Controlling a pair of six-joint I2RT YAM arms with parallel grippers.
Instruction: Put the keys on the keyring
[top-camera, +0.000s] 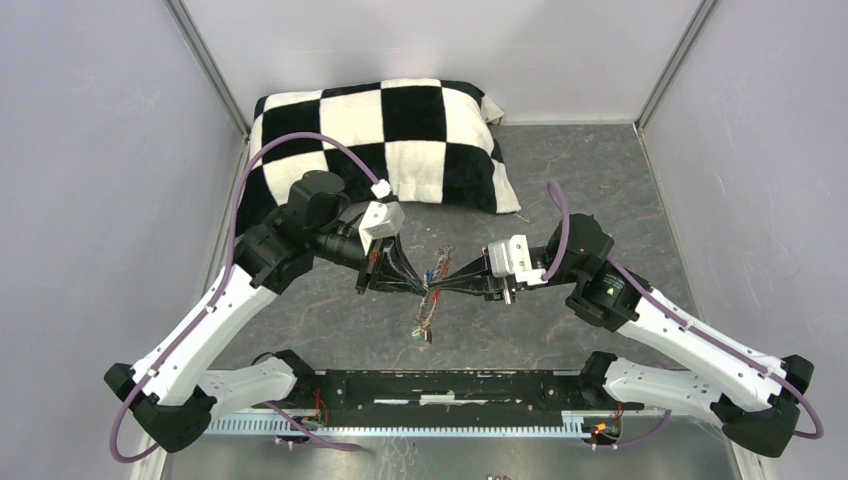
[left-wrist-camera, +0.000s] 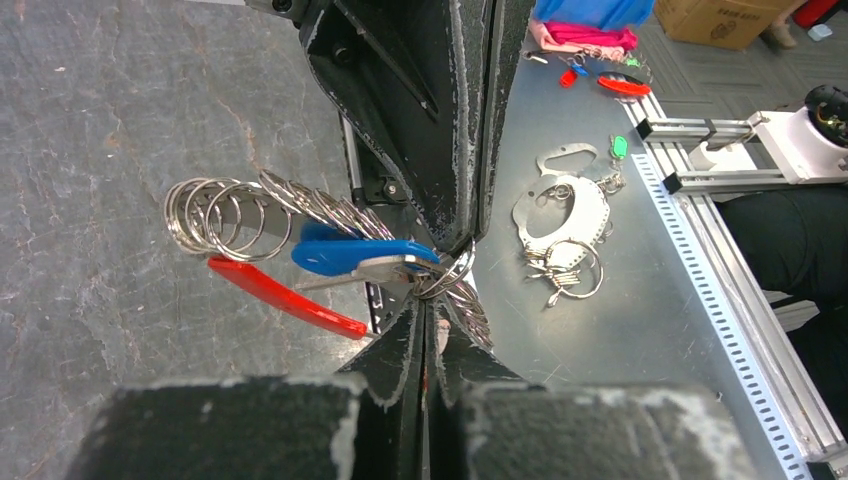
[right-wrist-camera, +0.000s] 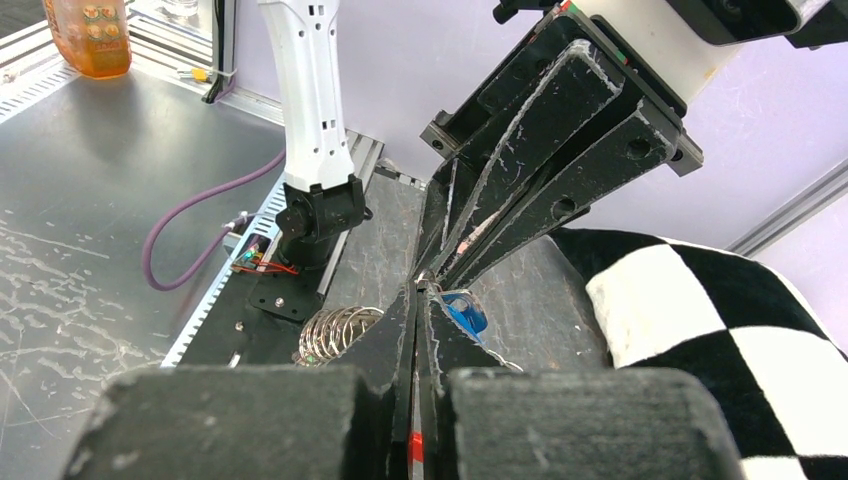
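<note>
The keyring (left-wrist-camera: 225, 215) is a string of silvery linked rings hanging above the grey mat. A blue-tagged key (left-wrist-camera: 350, 255) and a red-tagged key (left-wrist-camera: 280, 295) hang from it. My left gripper (left-wrist-camera: 428, 305) is shut, its tips pinching a ring at the blue key's head. My right gripper (right-wrist-camera: 418, 292) is shut tip to tip against it on the same spot, with the blue tag (right-wrist-camera: 465, 312) just beyond and a coil of rings (right-wrist-camera: 335, 335) to the left. From above, both grippers meet at mid-table, with the keys (top-camera: 425, 325) dangling below them.
A black-and-white checkered cushion (top-camera: 390, 140) lies at the back of the mat. Handcuffs (left-wrist-camera: 560, 215) and spare tagged keys (left-wrist-camera: 620, 85) lie on the metal bench beyond the rail. An orange bottle (right-wrist-camera: 88, 35) stands on that bench.
</note>
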